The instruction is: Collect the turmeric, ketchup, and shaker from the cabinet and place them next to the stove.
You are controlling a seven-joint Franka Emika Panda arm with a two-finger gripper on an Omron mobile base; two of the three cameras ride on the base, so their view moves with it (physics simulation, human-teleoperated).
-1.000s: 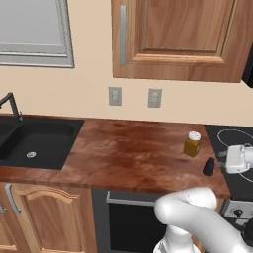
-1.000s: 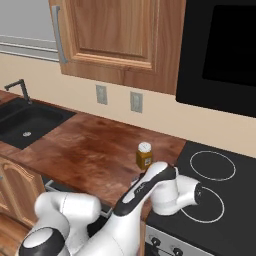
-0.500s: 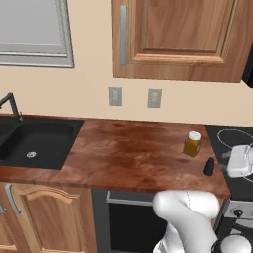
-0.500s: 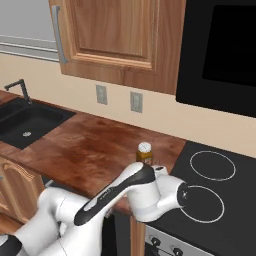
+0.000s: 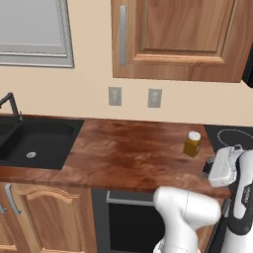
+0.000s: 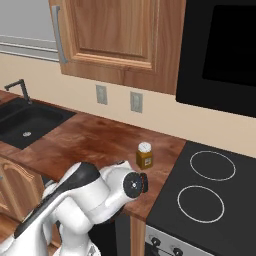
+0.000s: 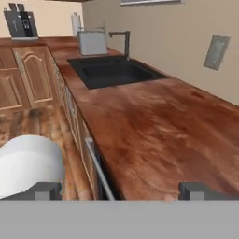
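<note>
Looking along the counter [image 7: 154,135] toward the sink [image 7: 112,70], the tool [image 7: 121,189] stands released; the base views add the turmeric [image 5: 192,144].

The arm [image 6: 85,200] is built of glossy white, rounded shells joined by dark bands at the joints. One joint ends in a black round cap with a small white mark. The tool [image 7: 120,190] has two small, dark grey, blocky finger tips [image 7: 43,190].
</note>
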